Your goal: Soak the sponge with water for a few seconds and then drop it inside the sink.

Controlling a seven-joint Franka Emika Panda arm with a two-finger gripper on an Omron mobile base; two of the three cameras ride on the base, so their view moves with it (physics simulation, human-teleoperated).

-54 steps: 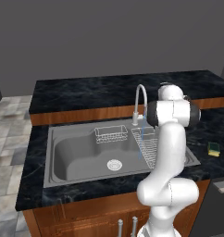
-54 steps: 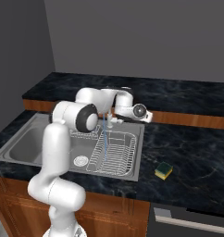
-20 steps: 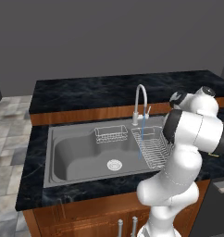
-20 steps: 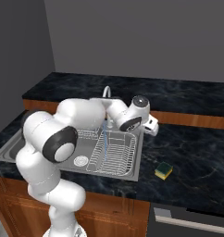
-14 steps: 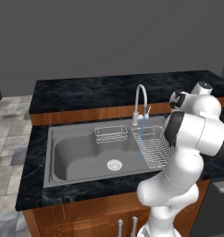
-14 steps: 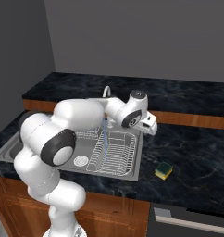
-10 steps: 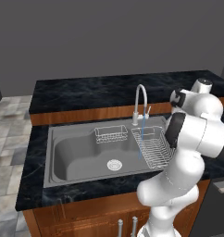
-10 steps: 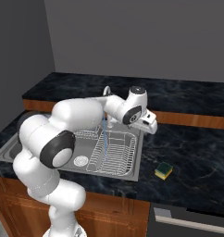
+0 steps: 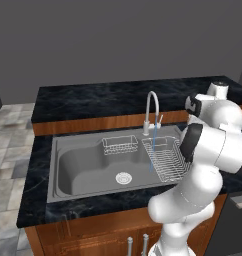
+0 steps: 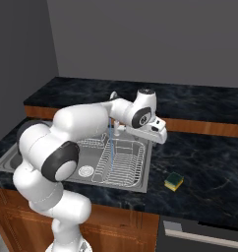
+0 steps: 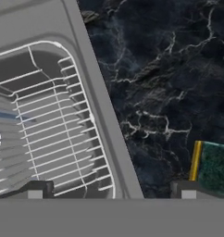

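The sponge [image 10: 174,181], yellow with a dark green top, lies on the black counter right of the sink [image 10: 122,185]. In the hand view the sponge [image 11: 214,165] sits at the lower right, just beyond the right fingertip [image 11: 185,190]. My gripper [image 11: 109,190] is open, with nothing between its fingers, over the sink's right rim [image 11: 98,102] and the counter. From the right base view the gripper [image 10: 158,137] hangs above the rim, up and left of the sponge. A thin blue stream of water [image 9: 153,149] runs from the faucet [image 9: 151,111] into the sink [image 9: 83,167].
A wire dish rack [image 9: 166,159] fills the right part of the basin and a small wire basket [image 9: 119,145] hangs at its back. The drain [image 9: 123,177] is in the middle. Black marble counter [image 10: 209,162] stretches to the right, with a raised ledge [image 10: 204,106] behind.
The arm has swung from the faucet to the right, bringing the hand over the sink's right rim and lower toward the counter. The sponge has not moved and the water keeps running.
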